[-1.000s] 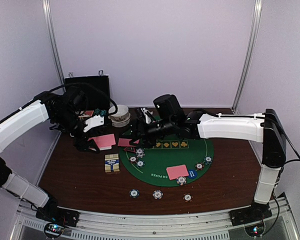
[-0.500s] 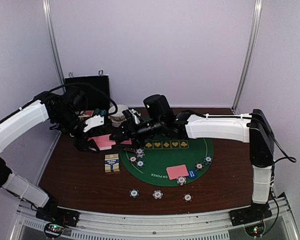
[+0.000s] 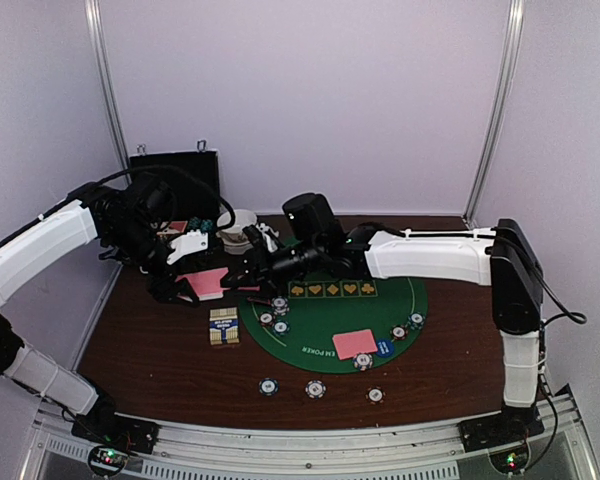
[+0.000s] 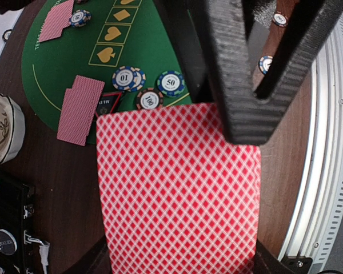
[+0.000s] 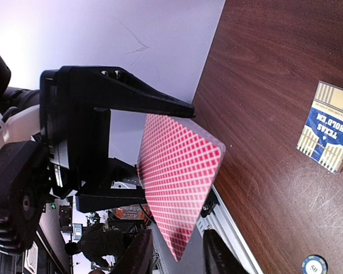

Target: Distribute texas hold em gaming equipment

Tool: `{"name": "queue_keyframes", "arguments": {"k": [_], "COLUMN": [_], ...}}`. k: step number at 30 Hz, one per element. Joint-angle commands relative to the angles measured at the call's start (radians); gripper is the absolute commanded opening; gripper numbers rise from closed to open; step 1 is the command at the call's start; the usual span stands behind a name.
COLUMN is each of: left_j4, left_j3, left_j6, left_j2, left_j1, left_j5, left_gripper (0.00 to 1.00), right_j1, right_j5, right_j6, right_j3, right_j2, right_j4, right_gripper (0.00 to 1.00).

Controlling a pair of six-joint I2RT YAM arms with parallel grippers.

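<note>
Above the table's [image 3: 150, 350] left rear part, clear of the wood: left gripper [image 3: 183, 283] holding a deck of pink-backed cards by its sides, one black finger [image 4: 231, 85] of the right gripper lying over its back. At the deck's free corner: right gripper [image 5: 178, 254], jaws apart, one on either side of the corner; impossible to tell whether touching it. Extends in from the right, across the rear of the green felt mat [image 3: 330, 322]. Below the held deck, at the mat's left edge: four striped chips [image 4: 143, 85] close together, and a face-down pair of cards [image 4: 79, 108] just beside them, straddling the mat's edge. Toward the mat's near edge: a second pair of cards [image 3: 354, 343], with more chips [image 3: 399, 332] to its right. Along the table's near edge, off the mat: three single chips [image 3: 315, 388] in a row. Just left of the mat: a card box [image 3: 223, 326]. At the rear edge: a white bowl [image 3: 242, 230] and a black case [image 3: 175, 170].
</note>
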Motion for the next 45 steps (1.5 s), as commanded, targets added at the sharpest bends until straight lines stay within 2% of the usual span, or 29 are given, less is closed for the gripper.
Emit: {"name": "queue_keyframes", "arguments": {"k": [1, 13, 23, 45], "left_j4": [0.002, 0.002, 0.003, 0.003], "left_j3": [0.019, 0.013, 0.008, 0.004], "left_j6": [0.004, 0.007, 0.011, 0.013], "left_j2": [-0.029, -0.022, -0.017, -0.026], "left_j1": [0.005, 0.005, 0.005, 0.005], "left_j5": [0.018, 0.01, -0.001, -0.005], "left_gripper": [0.0, 0.0, 0.0, 0.0], "right_j1": [0.005, 0.001, -0.007, -0.053], "right_j5": [-0.014, -0.011, -0.013, -0.029], "right_j6": [-0.003, -0.01, -0.016, 0.126], "right_j3": [0.038, 0.032, 0.023, -0.124], "right_j2": [0.007, -0.021, -0.063, -0.142], "right_j4": [-0.019, -0.044, -0.065, 0.109], "right_gripper": [0.26, 0.0, 0.0, 0.0]}}
